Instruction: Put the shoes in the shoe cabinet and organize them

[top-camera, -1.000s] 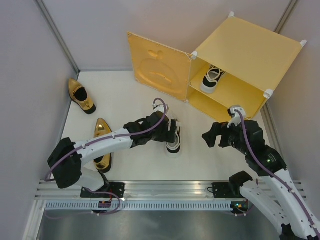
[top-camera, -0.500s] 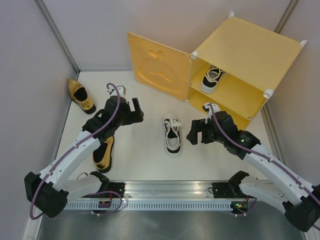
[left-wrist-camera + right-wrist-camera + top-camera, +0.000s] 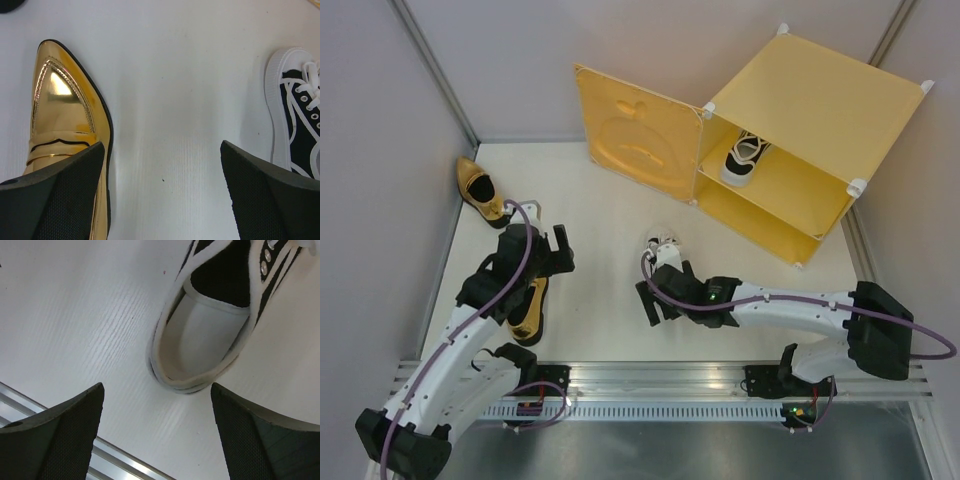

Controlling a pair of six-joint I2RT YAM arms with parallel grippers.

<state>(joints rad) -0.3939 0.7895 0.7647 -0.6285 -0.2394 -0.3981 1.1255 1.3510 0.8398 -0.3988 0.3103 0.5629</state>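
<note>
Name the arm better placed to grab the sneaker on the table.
Right: the right gripper, open, hangs over the heel of the sneaker; the left gripper sits by the gold loafer, sneaker off to one side.

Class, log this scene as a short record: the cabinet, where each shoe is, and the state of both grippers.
Cabinet: yellow-orange plastic cube shoe cabinet, door open
Stored: one white-and-black lace-up sneaker in upper compartment
On table: second sneaker; near gold pointed loafer; far gold pointed loafer
Left gripper: open, empty, between near loafer and second sneaker
Right gripper: open, empty, at second sneaker's heel
</note>
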